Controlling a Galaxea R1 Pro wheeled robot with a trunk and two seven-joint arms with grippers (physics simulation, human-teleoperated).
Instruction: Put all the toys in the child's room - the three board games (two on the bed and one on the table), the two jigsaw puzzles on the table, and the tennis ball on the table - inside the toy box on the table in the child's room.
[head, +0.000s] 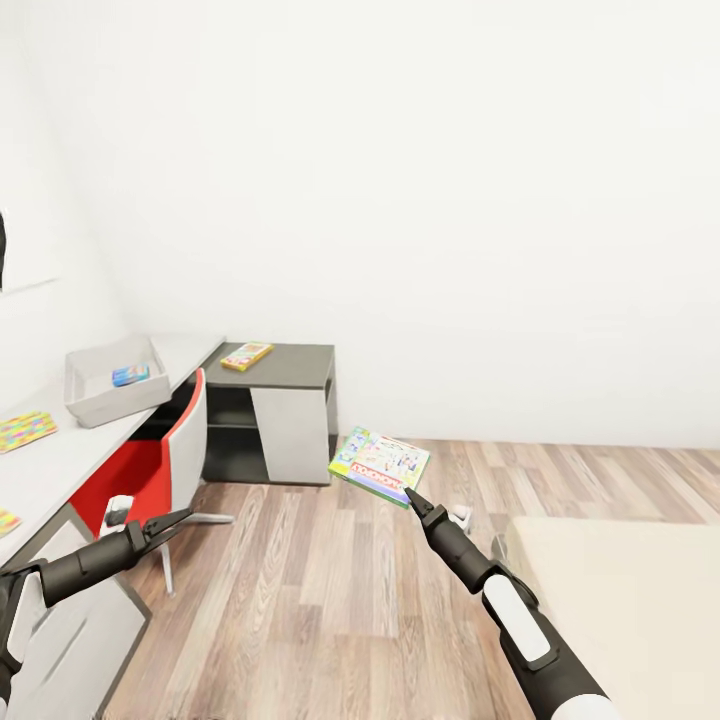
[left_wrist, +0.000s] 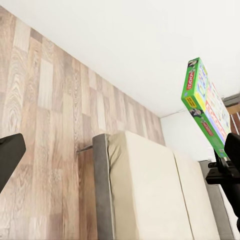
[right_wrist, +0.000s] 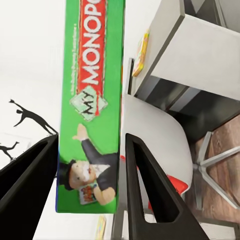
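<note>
Nearest on the right, the right gripper (head: 412, 497) is a slim black pincer at the end of a white and black arm. It pinches the near edge of a flat board game box (head: 380, 465), which it holds in the air above the wood-plank floor (head: 330, 580). In the right wrist view the two dark fingers (right_wrist: 150, 195) stand on both sides of the box's green edge (right_wrist: 92, 107), where white letters and a cartoon man in a black hat are printed. The top face of the box is pale with many small coloured drawings.

On the near left, the left gripper (head: 170, 522) holds nothing; its claw is wide open. At the near right lies the bed (head: 620, 610), with a smooth cream mattress and a dark grey frame (left_wrist: 100, 190).

Farther on the left stands the long pale table (head: 60, 460). A flat jigsaw puzzle (head: 25, 430) of many colours lies on it. A red chair (head: 150, 465) with a white shell is pushed under it. Beyond the puzzle sits the toy box (head: 112, 380), a light grey tray with sloping sides, and a small blue board game (head: 130, 375) lies inside. At the far corner, a yellow board game (head: 246, 355) rests on the dark grey cabinet top (head: 295, 365). Behind everything is a plain white wall.
</note>
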